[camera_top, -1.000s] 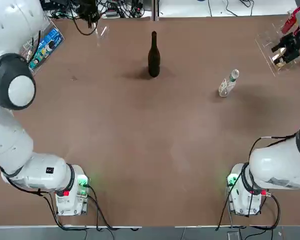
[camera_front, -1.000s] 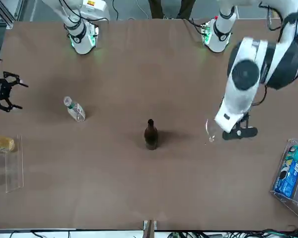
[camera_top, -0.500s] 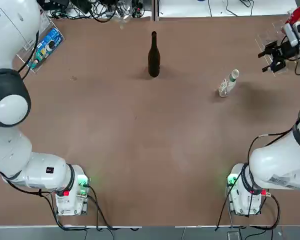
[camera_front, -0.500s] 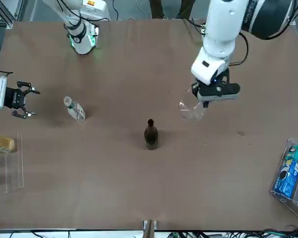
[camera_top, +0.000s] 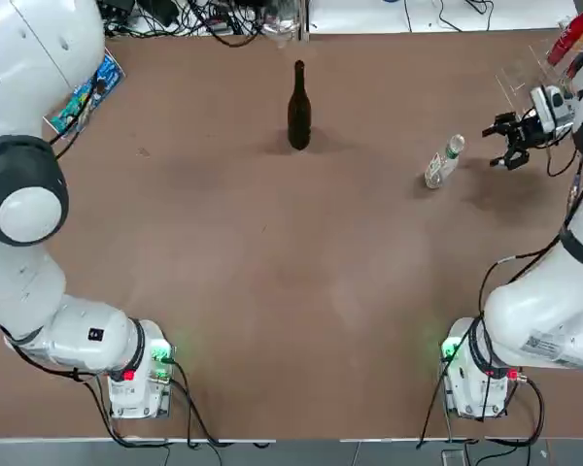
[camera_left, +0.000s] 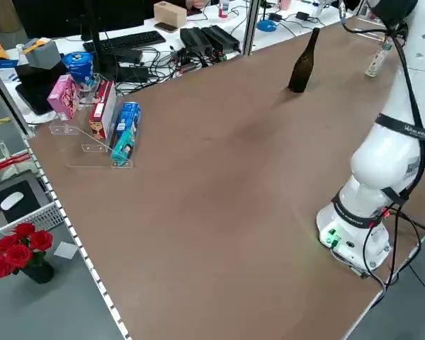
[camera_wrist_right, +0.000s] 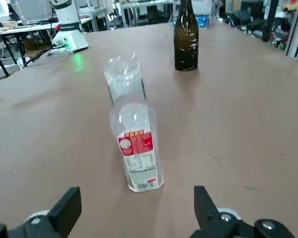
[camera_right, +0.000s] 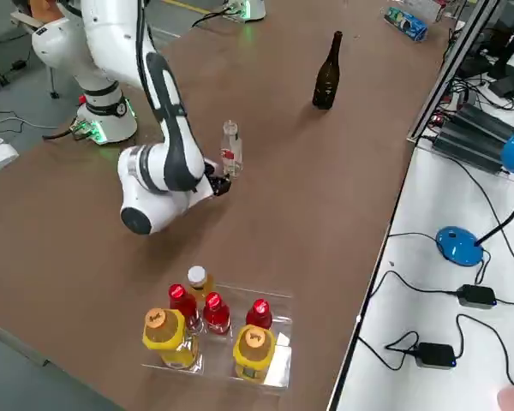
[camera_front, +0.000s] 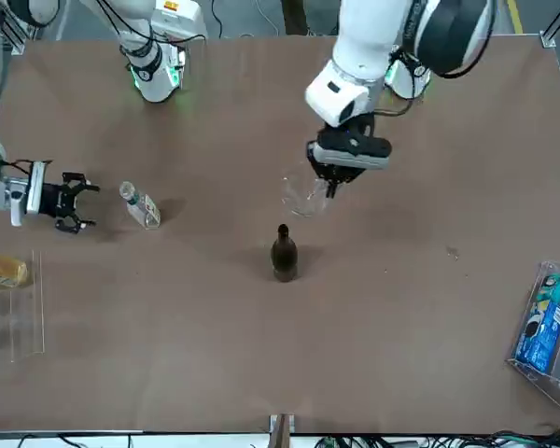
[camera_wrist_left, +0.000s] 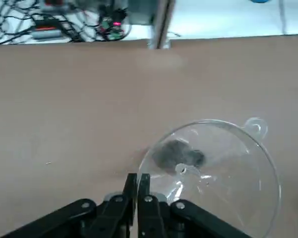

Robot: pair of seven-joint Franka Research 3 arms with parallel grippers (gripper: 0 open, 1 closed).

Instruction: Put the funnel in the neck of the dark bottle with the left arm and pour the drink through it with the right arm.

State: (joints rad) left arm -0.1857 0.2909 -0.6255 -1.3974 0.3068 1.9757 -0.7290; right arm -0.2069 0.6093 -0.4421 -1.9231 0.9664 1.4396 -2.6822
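While bringing the clear funnel (camera_wrist_left: 233,186) to the dark bottle (camera_front: 284,259), gripped its rim in the closed left end effector (camera_wrist_left: 138,176), at one o'clock from the bottle in the front view. Needed next, probably, to lower the spout into the neck. Had the right end effector (camera_front: 94,206) wide open, empty, at nine o'clock from the drink (camera_front: 144,208). Showed brown table (camera_front: 261,364), cables (camera_top: 223,21) at twelve o'clock from above.

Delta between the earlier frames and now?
Left gripper, closed on the funnel, carried it over the table toward the robot's right, nearer the dark bottle. Right gripper, open, came in from the right edge toward the drink. Nothing newly grasped or released. Unchanged: dark bottle and drink, both standing where they were.
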